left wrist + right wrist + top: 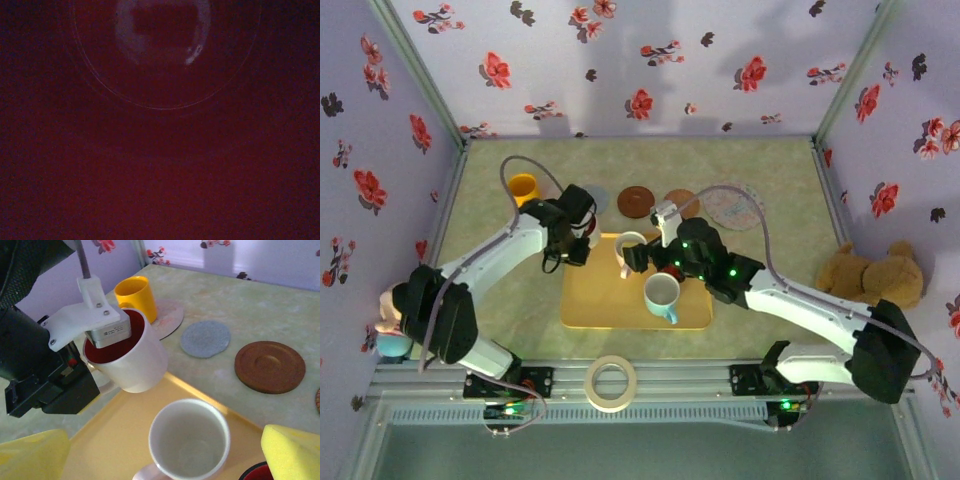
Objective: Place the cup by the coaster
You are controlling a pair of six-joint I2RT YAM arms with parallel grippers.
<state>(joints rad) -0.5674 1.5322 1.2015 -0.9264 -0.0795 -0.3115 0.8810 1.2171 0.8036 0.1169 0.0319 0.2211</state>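
Note:
My left gripper [577, 238] is shut on the handle of a white cup with a red inside [127, 357]. The cup hangs tilted above the back left corner of the yellow tray [595, 305]. The left wrist view is dark red, looking into that cup's inside [160, 65]. A grey coaster [205, 338] and a brown coaster [270, 366] lie on the table behind the tray. My right gripper [160, 460] is open, its yellow pads [292, 452] above a plain white mug [189, 440] on the tray, not touching it.
A yellow cup [134, 294] stands on a pale coaster [169, 319] at the back left. A light blue mug [662, 294] and a dark cup with a red inside [256, 473] sit on the tray. A tape roll [611, 383] lies by the near edge and a plush bear [868, 275] at the right.

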